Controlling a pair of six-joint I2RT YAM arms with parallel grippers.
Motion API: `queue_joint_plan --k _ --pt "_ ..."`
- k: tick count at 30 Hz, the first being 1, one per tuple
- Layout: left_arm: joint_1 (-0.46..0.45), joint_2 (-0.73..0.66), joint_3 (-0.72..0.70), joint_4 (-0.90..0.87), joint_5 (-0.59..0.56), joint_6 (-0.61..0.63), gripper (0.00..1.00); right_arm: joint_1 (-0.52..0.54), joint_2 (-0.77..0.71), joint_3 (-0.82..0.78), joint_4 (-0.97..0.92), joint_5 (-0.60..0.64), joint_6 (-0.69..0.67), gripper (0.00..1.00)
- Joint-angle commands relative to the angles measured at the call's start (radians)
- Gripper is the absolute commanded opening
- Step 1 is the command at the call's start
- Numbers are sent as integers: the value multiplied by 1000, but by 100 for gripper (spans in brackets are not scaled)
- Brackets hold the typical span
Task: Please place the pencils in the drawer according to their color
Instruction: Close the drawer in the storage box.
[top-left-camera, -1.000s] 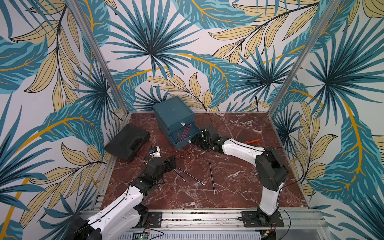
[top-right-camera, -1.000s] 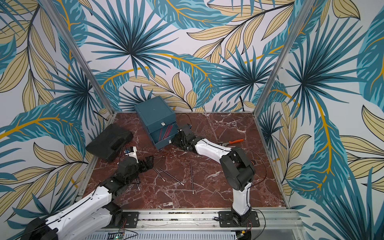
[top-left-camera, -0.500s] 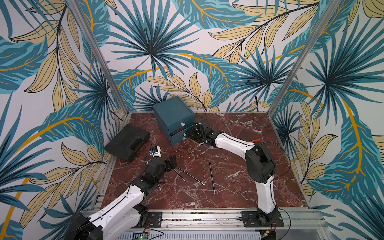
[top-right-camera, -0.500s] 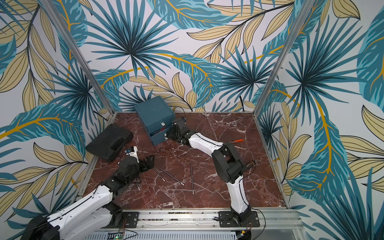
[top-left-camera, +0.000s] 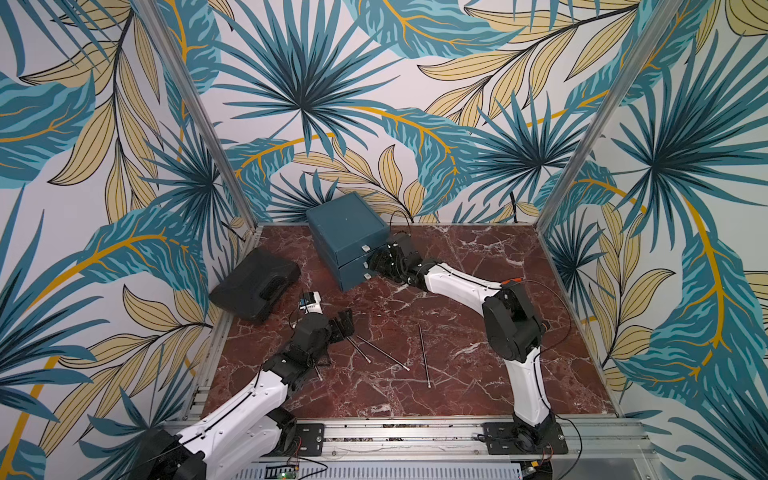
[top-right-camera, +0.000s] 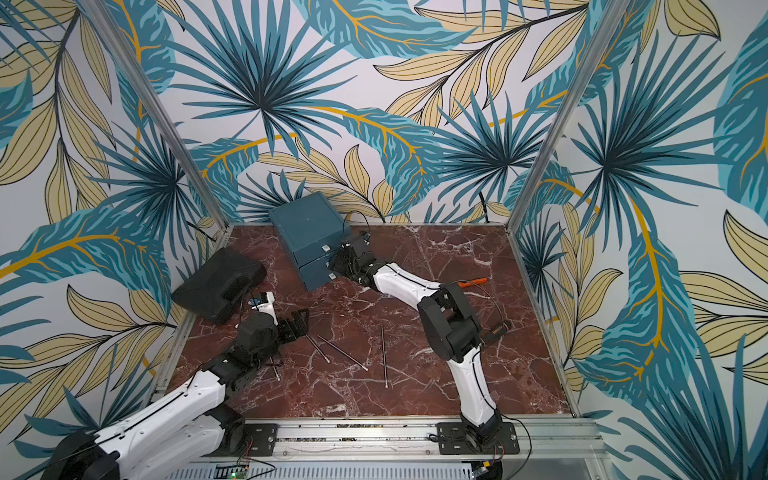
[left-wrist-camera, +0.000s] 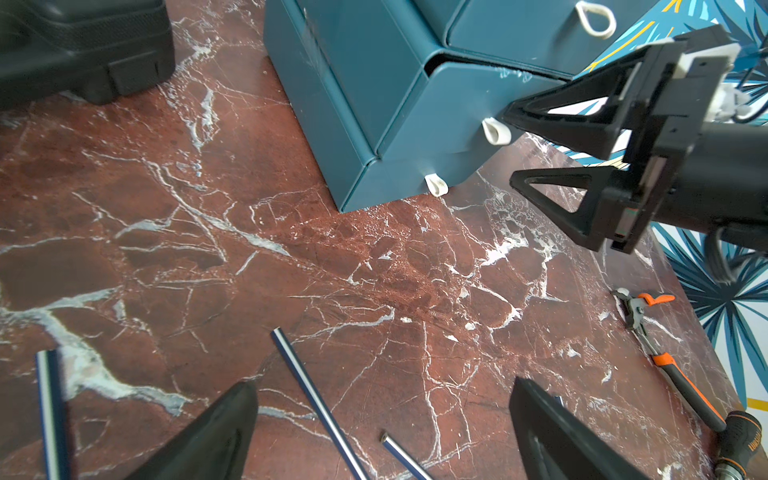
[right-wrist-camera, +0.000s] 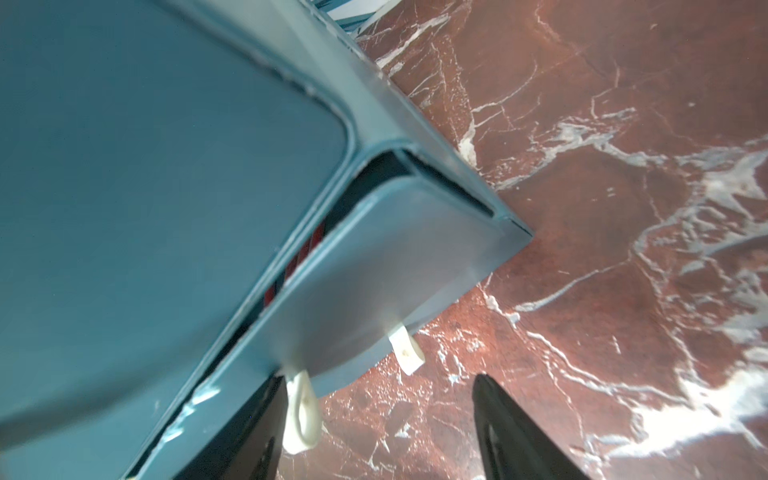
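Note:
The dark teal drawer (top-left-camera: 349, 237) (top-right-camera: 309, 237) chest stands at the back of the table. Its middle drawer is pushed nearly in, and a narrow gap shows red pencils (right-wrist-camera: 305, 249) inside. My right gripper (top-left-camera: 376, 264) (top-right-camera: 338, 264) (left-wrist-camera: 509, 149) (right-wrist-camera: 378, 380) is at the chest's front, jaws open, with the middle drawer's white pull tab (right-wrist-camera: 301, 411) beside one finger. Three dark pencils (top-left-camera: 382, 353) (top-right-camera: 343, 353) (left-wrist-camera: 316, 399) lie spread on the table. My left gripper (top-left-camera: 345, 324) (top-right-camera: 299, 324) (left-wrist-camera: 382, 386) hovers open over their near ends, holding nothing.
A flat black case (top-left-camera: 255, 286) (top-right-camera: 220, 284) (left-wrist-camera: 83, 45) lies at the left edge. Orange-handled pliers (top-right-camera: 473, 281) (left-wrist-camera: 665, 361) and a black-and-orange tool (top-right-camera: 496, 330) lie near the right wall. The right arm stretches across the table's middle.
The right gripper moved toward the chest and pushed the open middle drawer almost fully in, then spread its jaws wider. The left arm has stayed put.

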Motion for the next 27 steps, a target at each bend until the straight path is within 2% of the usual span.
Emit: queue_joint_plan --k 1,17,27 --pt "3 1 -2 27 -7 0 100 -6 33 27 30 22 17 75" --pt "4 35 -8 70 9 -9 100 -19 74 20 125 -2 94 76" --pt "3 21 -16 68 -7 -18 100 -20 5 -92 193 -19 108 76"
